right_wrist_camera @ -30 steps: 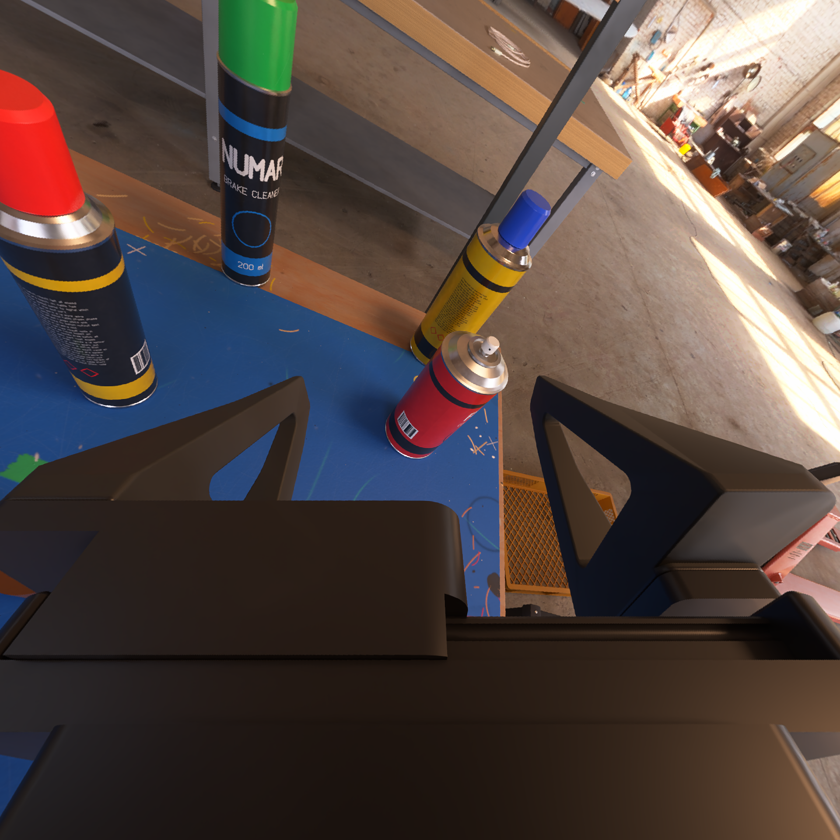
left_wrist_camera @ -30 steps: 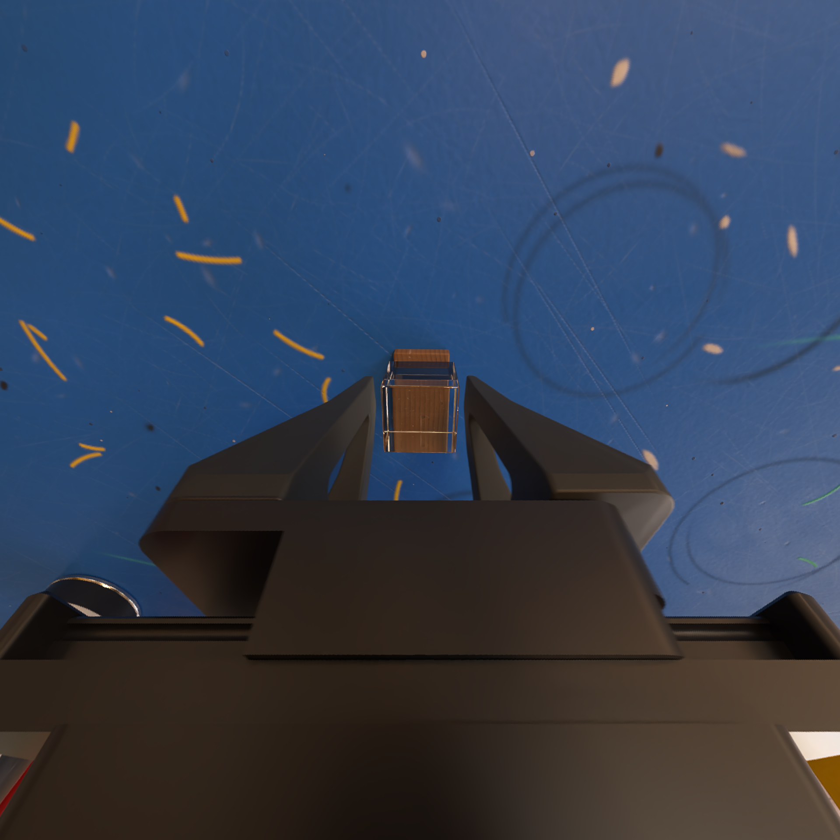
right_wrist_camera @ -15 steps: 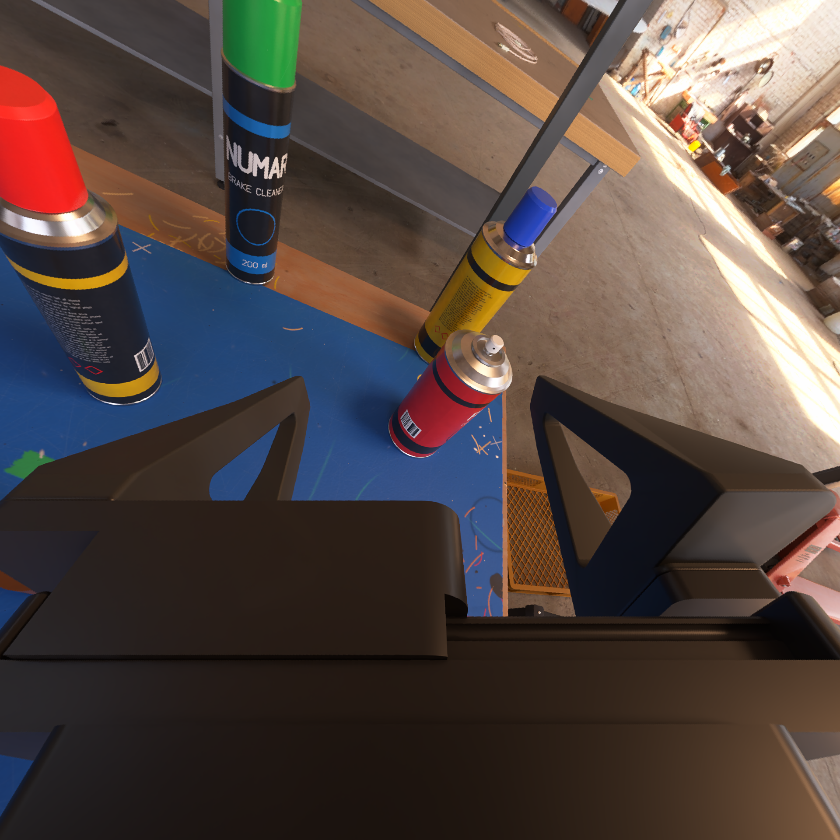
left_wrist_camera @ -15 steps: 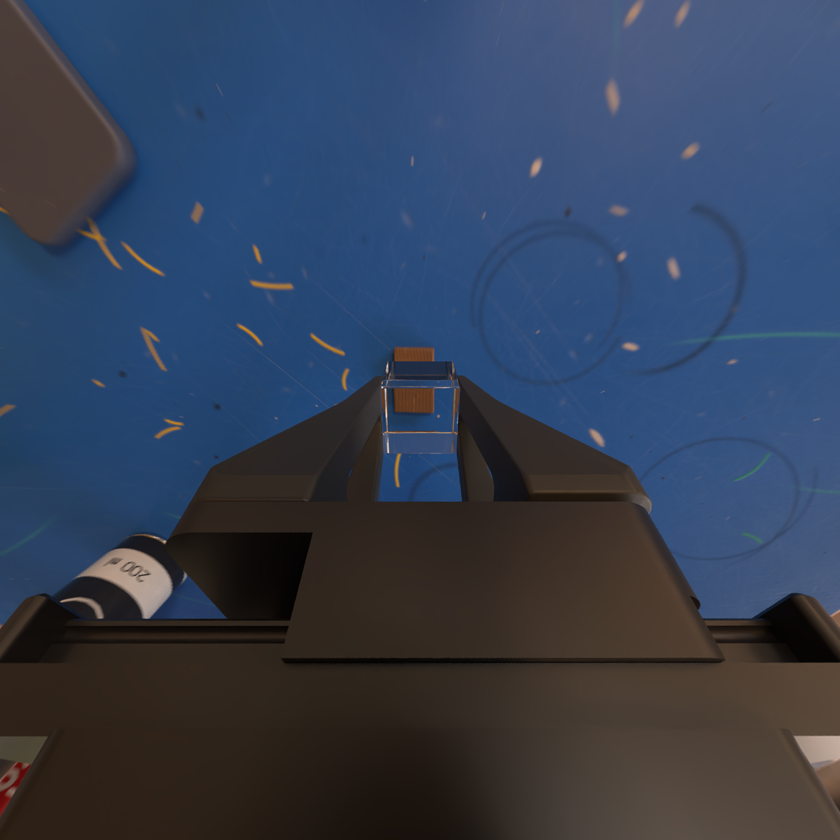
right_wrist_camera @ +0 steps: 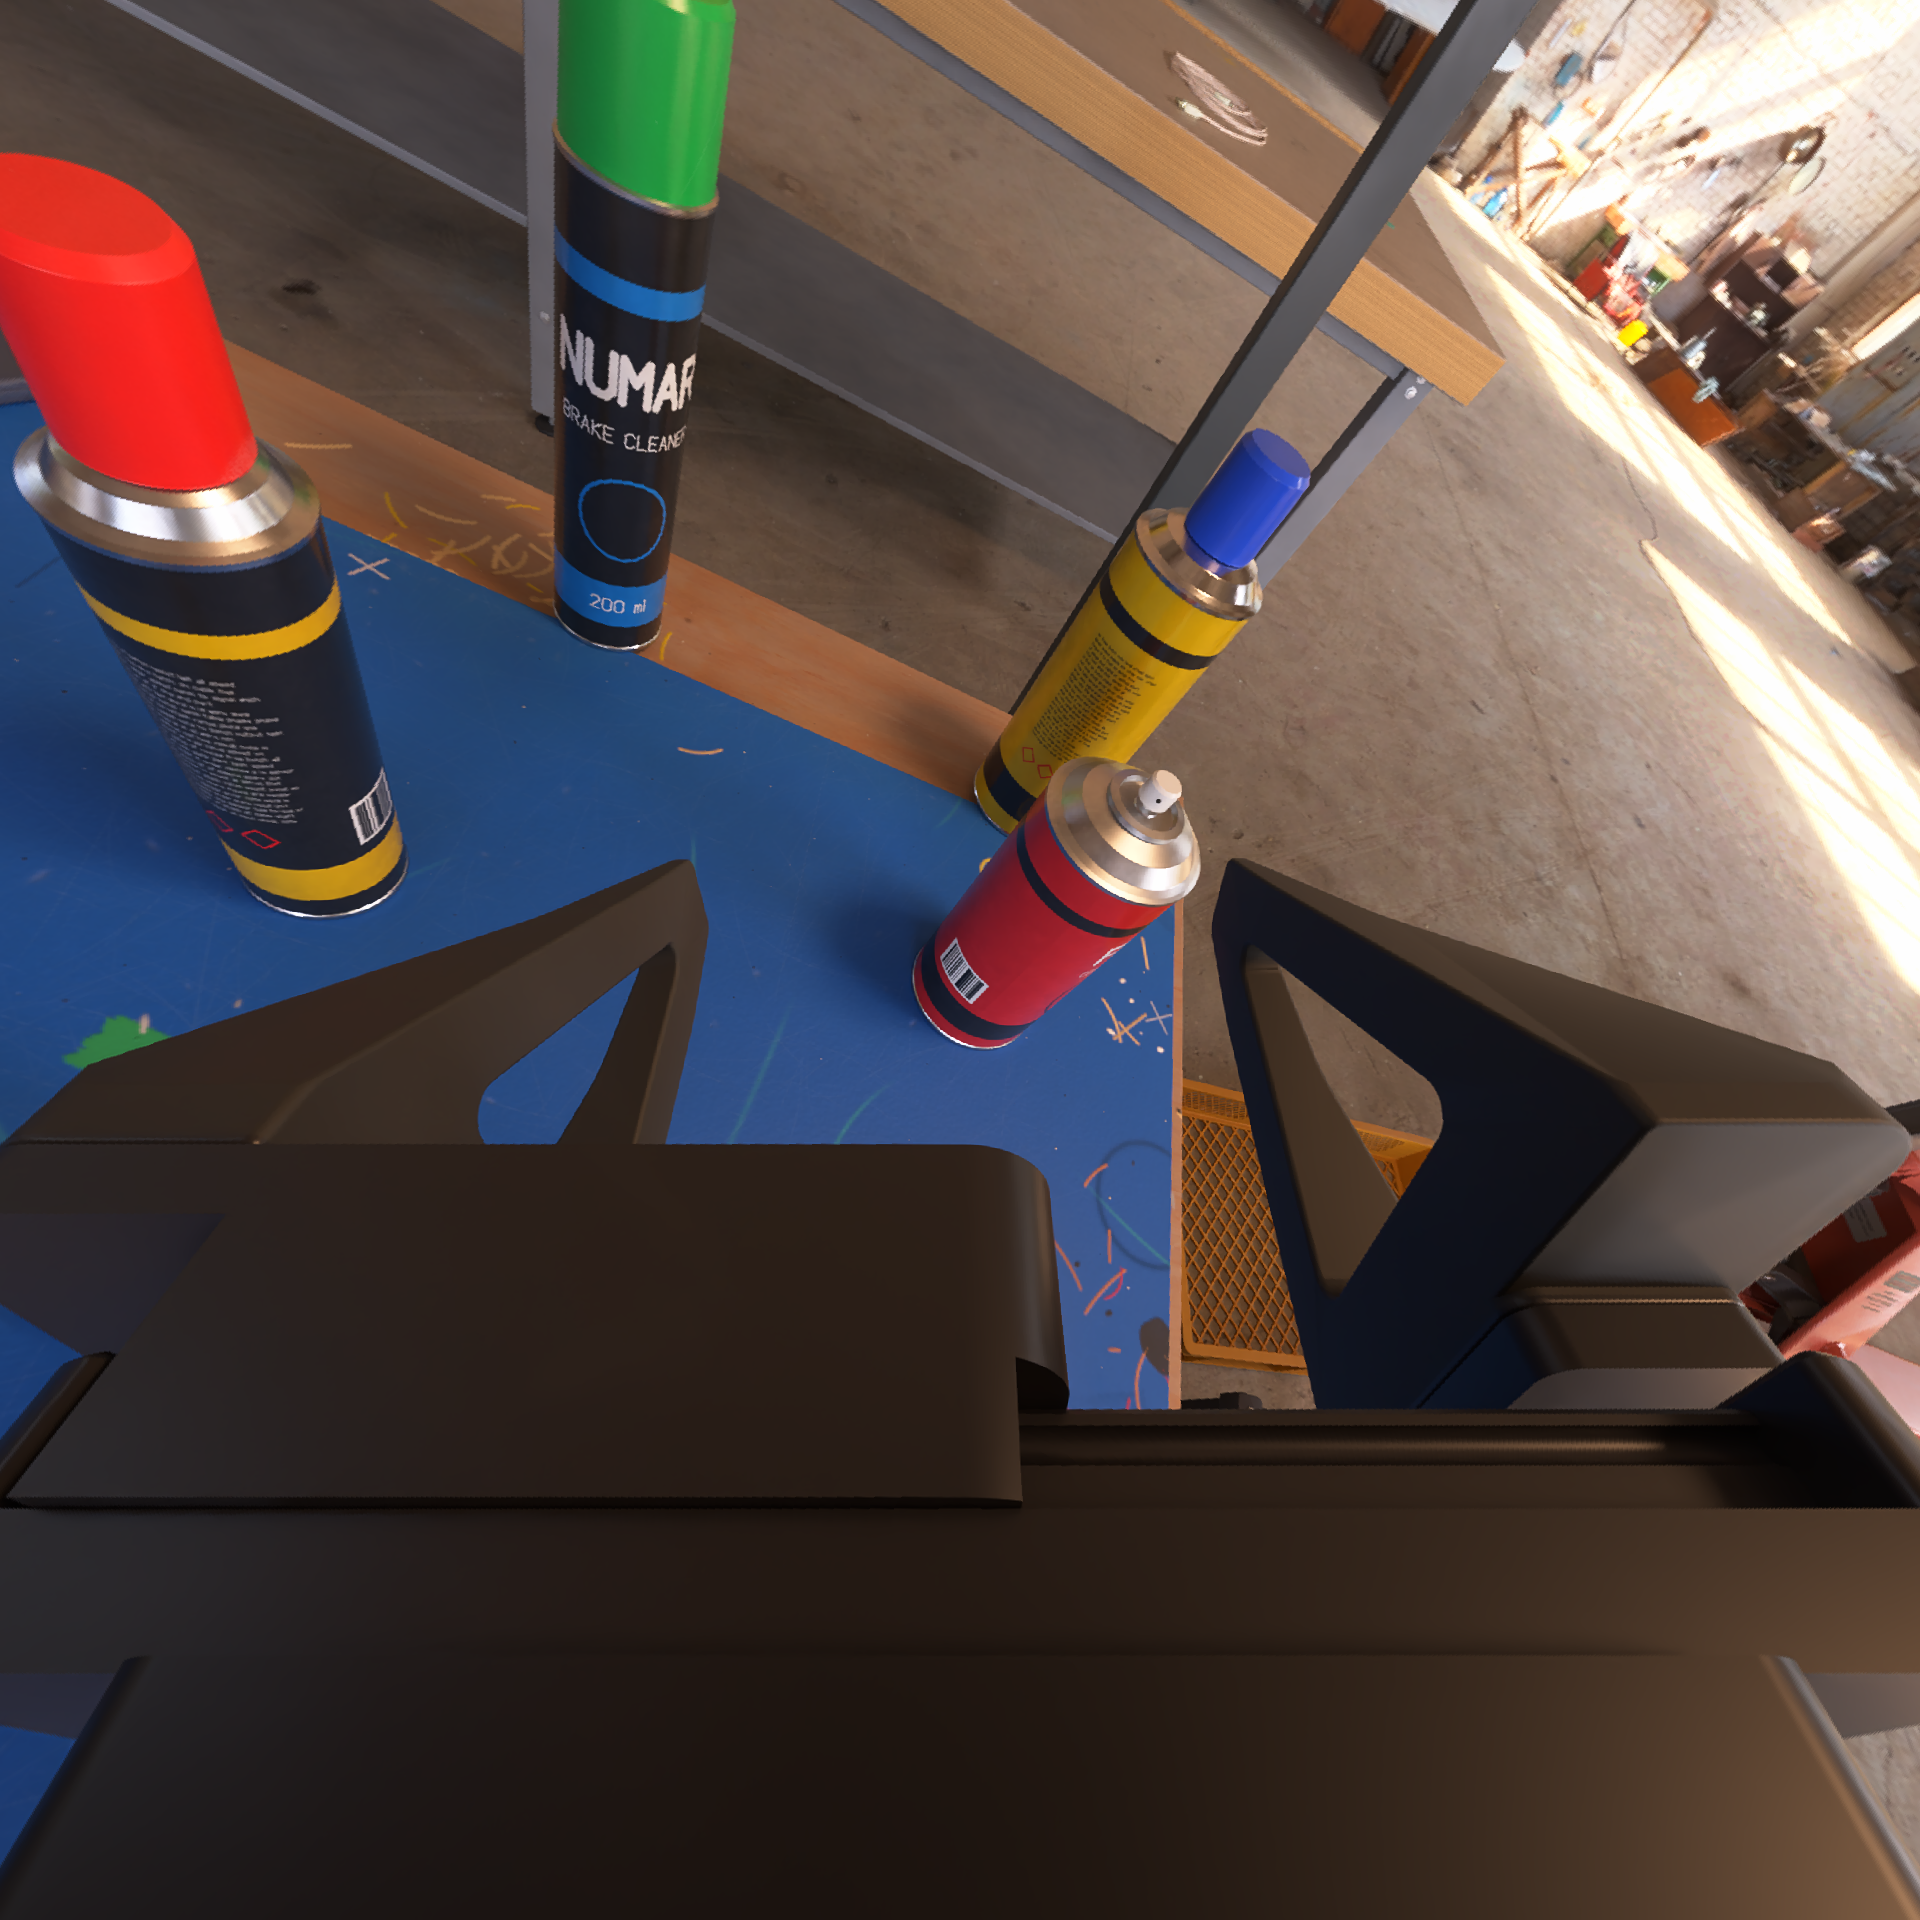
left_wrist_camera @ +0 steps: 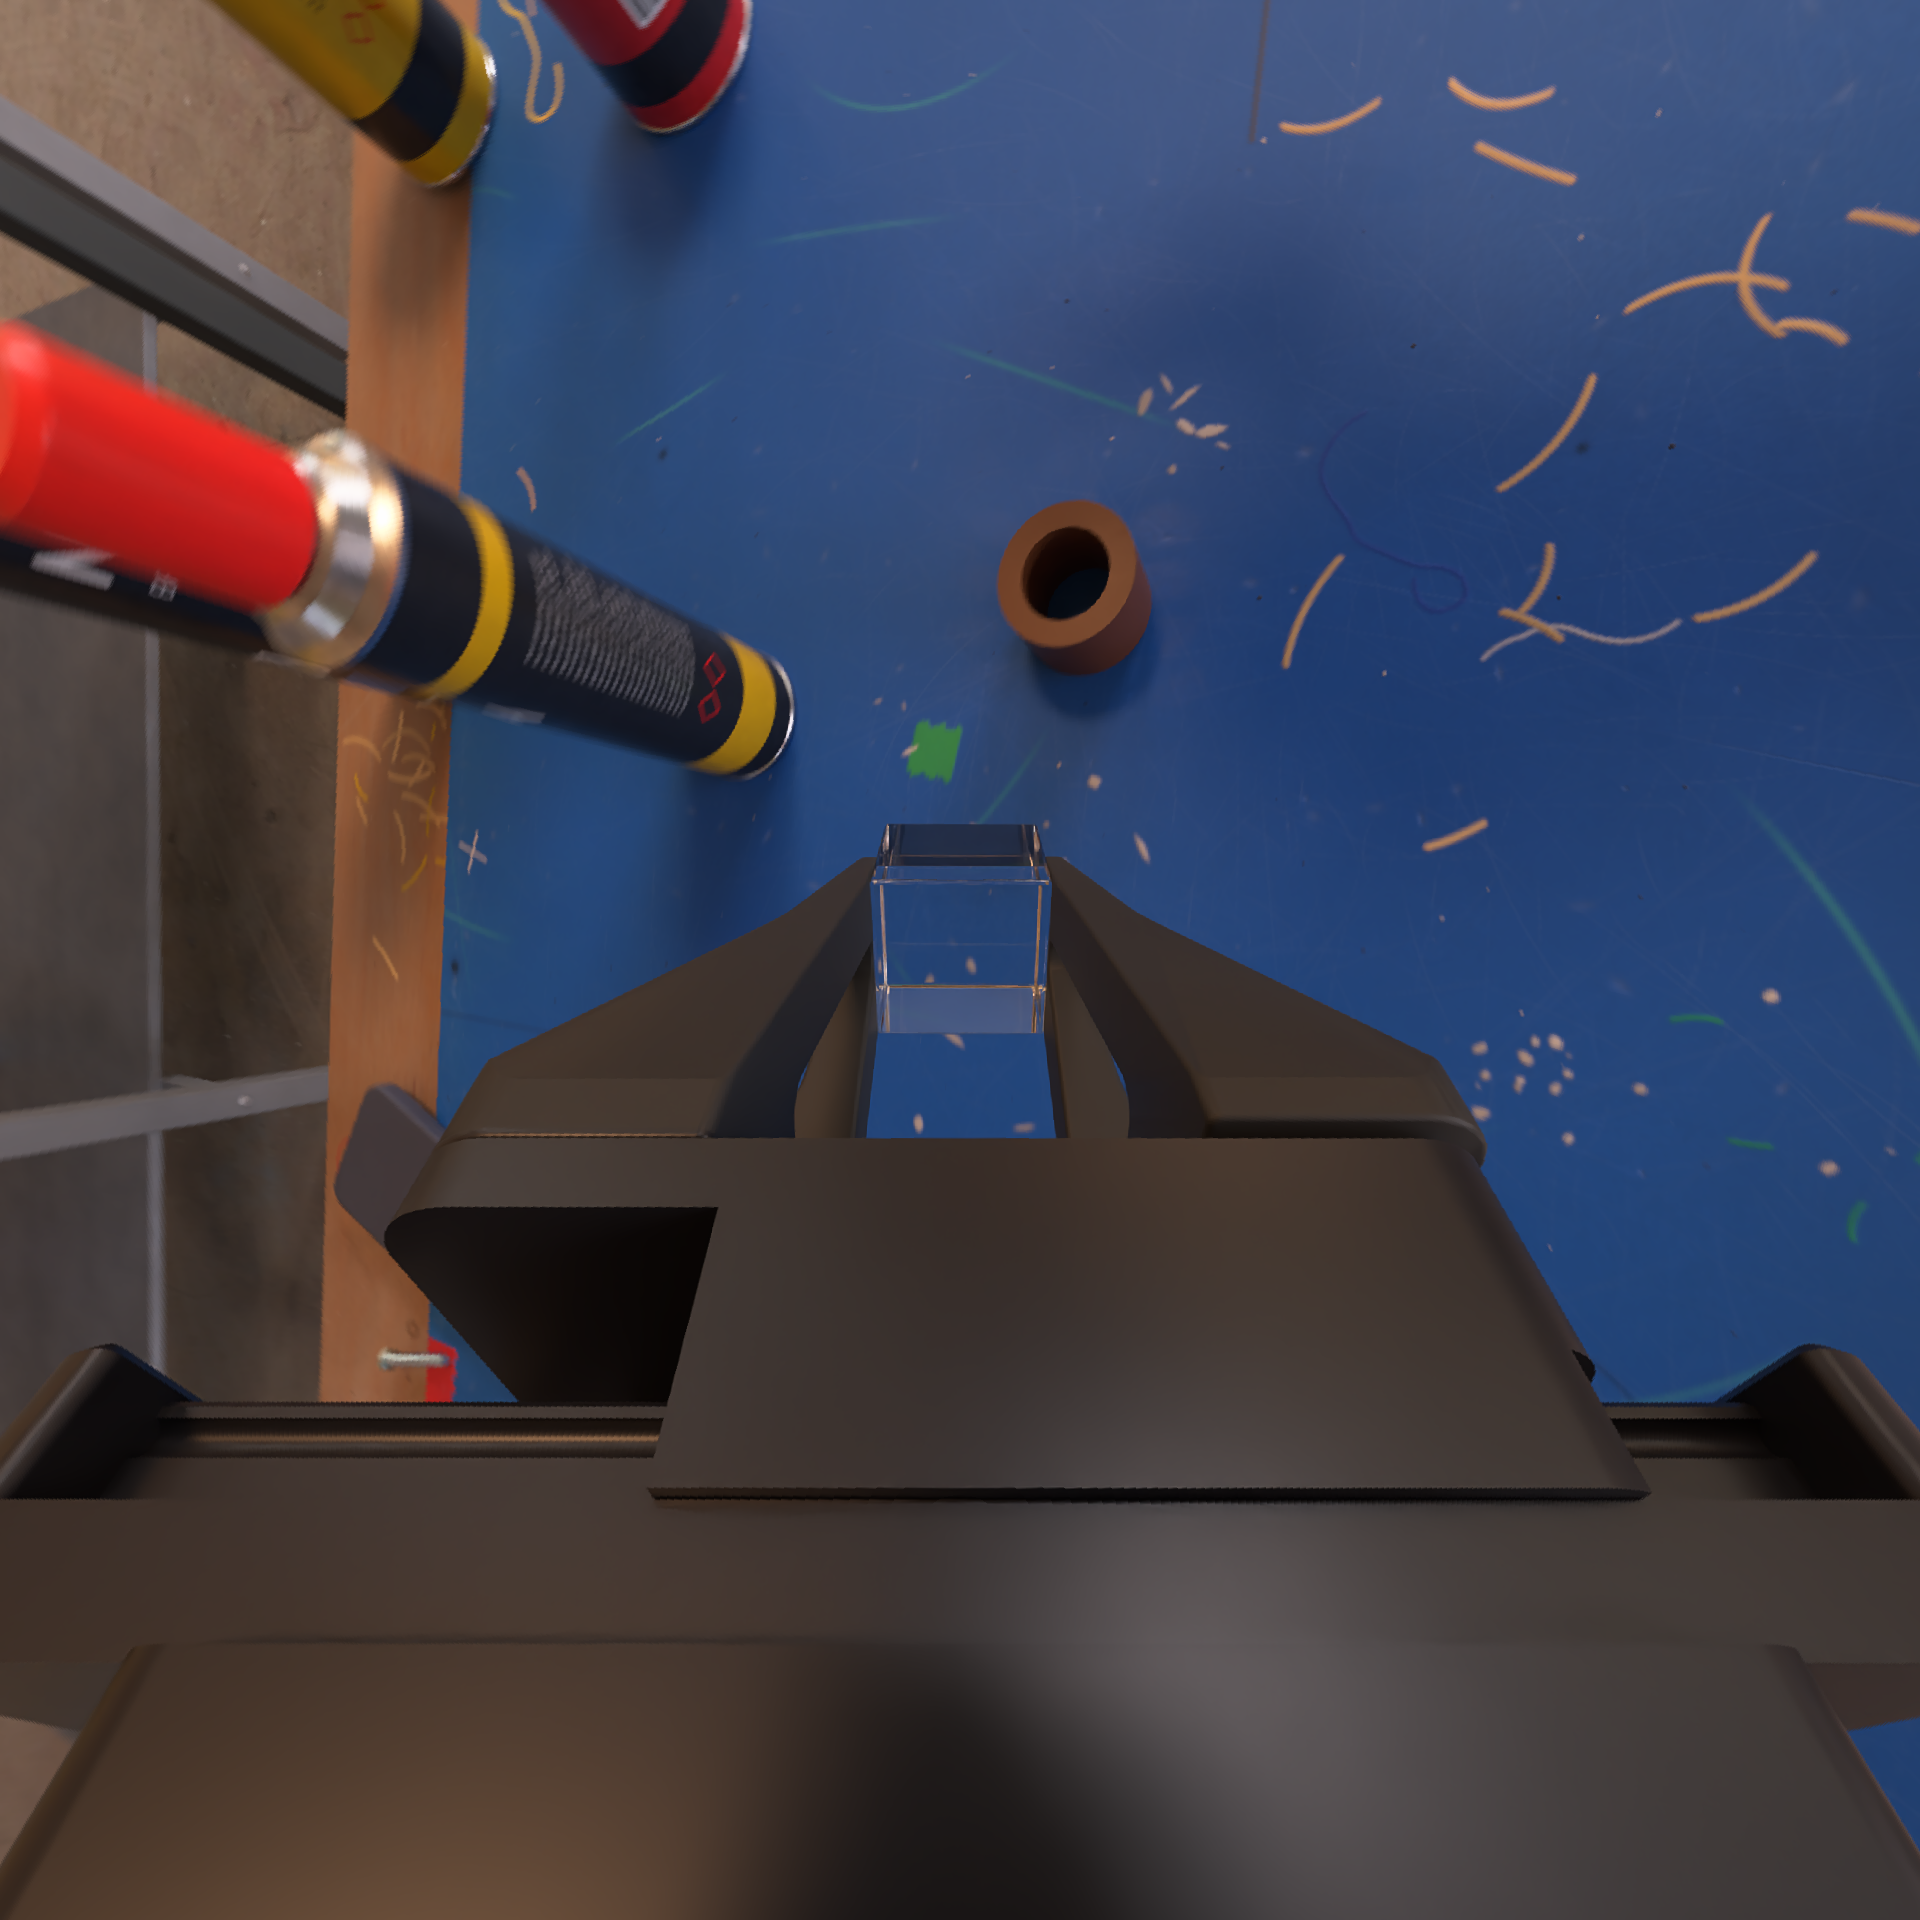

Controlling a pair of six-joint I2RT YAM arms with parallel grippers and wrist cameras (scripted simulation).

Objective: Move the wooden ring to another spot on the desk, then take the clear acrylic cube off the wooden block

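In the left wrist view my left gripper (left_wrist_camera: 960,894) is shut on the clear acrylic cube (left_wrist_camera: 960,940) and holds it above the blue desk mat (left_wrist_camera: 1351,831). The brown wooden ring (left_wrist_camera: 1075,601) stands on the mat beyond the fingertips, apart from the cube. The wooden block is not in view. In the right wrist view my right gripper (right_wrist_camera: 956,883) is open and empty above the mat's far corner.
Spray cans stand along the desk edge: a red-capped dark can (left_wrist_camera: 468,613) (right_wrist_camera: 208,665), a green-capped can (right_wrist_camera: 629,343), a yellow can with blue cap (right_wrist_camera: 1127,644) and a short red can (right_wrist_camera: 1049,914). The wooden desk border (left_wrist_camera: 400,727) runs at left, with floor beyond.
My left gripper closed on the cube, lifted it off the wooden block and carried it across the mat; the block left the view and the ring and cans came in. The right gripper barely moved.
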